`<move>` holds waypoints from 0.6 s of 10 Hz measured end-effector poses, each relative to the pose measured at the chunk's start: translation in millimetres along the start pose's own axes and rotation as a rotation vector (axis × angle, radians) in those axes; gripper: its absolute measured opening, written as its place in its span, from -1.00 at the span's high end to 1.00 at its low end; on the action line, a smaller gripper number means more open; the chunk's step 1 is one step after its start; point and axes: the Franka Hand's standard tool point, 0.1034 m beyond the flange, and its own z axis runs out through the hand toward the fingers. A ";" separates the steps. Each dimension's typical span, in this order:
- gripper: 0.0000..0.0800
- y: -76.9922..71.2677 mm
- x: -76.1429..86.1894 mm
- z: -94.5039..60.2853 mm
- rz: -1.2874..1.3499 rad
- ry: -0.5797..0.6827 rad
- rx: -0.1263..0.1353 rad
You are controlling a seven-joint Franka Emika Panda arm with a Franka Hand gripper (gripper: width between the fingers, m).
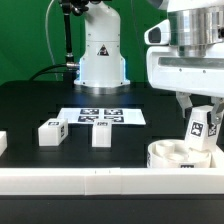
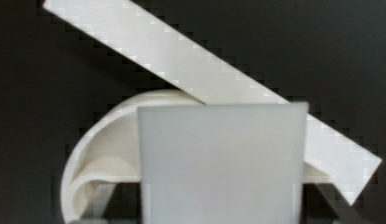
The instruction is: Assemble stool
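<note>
Item 1. Gripper (image 1: 203, 112): over the table's (image 1: 30, 105) near corner at the exterior view's right, fingers clamped on either side of one stool leg.

Item 2. Held leg (image 1: 203, 132): white block, upright, tag facing the camera. Its lower end stood at the seat disc; contact could not be told.

Item 3. Seat disc (image 1: 176, 156): thick white ring, lying flat in that same near corner, just beside the border rail (image 1: 90, 181) that ran along the near edge.

Item 4. Middle leg (image 1: 101, 134): lying on the table, toward the middle of the near edge, apart from the rail.

Item 5. Left leg (image 1: 52, 131): lying near the middle leg, on the side of the exterior view's left.

Item 6. Border rail's left side piece: cut off by the exterior view's left edge.

Item 7. Marker board (image 1: 100, 116): flat at the table's centre, behind items 4 and 5.

Item 8. Robot base (image 1: 100, 55): at the far edge.

Wrist view: the held leg's plain face filled the centre, with the disc's curved rim behind it and the rail crossing diagonally beyond.
</note>
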 end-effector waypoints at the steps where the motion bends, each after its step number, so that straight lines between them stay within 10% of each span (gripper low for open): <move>1: 0.15 -0.2 0.2 -0.6 0.071 -0.006 -0.002; 3: 0.15 -1.1 0.0 -0.8 0.106 -0.008 0.001; 6: -0.43 -3.0 -1.6 -4.5 0.060 -0.011 0.004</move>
